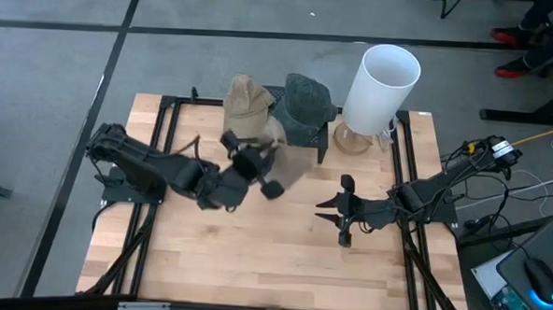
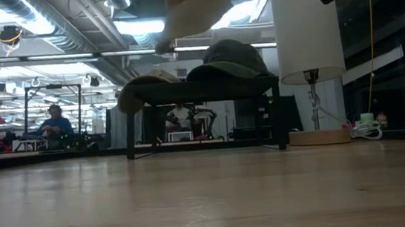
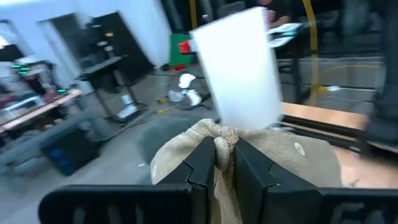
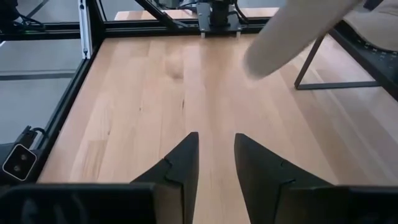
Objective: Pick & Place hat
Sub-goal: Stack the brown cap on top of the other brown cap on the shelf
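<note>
A beige hat [image 3: 273, 155] is up in the air over the table's middle, and my left gripper [image 3: 222, 163] is shut on it; the low view shows it [image 2: 196, 10] high above the wood. Just behind it stands a black rack [image 2: 200, 91], on whose top lie another beige hat [image 1: 246, 99] and a dark green hat [image 1: 307, 100]. At the right of the table my right gripper [image 1: 335, 214] hangs open with nothing between its fingers [image 4: 214, 162]. My left gripper pinches a bunched fold of the beige hat's cloth [image 3: 224, 143] between its two fingers. The fingers lie about level and come from the table's left side, pointing toward the far right. The hat is lifted clear of the table and spreads out beyond the fingertips.
A lamp with a tall white shade [image 1: 382, 85] stands at the far right, next to the rack. Black frame rails [image 1: 165, 141] run along both sides of the wooden tabletop [image 1: 253, 257], which shows bare wood toward the near edge.
</note>
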Robot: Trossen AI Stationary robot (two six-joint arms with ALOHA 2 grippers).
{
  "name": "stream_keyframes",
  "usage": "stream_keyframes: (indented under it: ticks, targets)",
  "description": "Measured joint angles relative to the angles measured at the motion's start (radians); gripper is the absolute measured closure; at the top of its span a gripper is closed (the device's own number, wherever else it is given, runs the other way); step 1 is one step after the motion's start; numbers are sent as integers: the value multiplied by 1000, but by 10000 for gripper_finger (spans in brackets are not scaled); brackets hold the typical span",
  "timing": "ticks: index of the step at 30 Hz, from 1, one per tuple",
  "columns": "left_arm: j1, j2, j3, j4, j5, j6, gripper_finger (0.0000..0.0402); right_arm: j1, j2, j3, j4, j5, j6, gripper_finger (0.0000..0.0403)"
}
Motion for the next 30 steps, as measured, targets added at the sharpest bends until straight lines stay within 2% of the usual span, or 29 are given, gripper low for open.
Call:
stream_keyframes:
  ticks: [5,11,16,22,26,30]
  targets:
    - [64,0,138,-178,-27,-71,372,0,0,0,-2,0,1,299]
    - [138,-1,250,-441,-23,-246,372,0,0,0,-3,0,2,299]
    - [188,-1,310,-696,87,-476,372,0,0,0,-6,0,10,299]
    - [235,-2,356,-926,117,-685,373,0,0,0,-6,0,14,299]
    - [290,-23,369,-1003,157,-775,373,0,0,0,-7,0,26,299]
    - [376,-43,369,-1005,242,-786,372,0,0,0,-7,0,26,299]
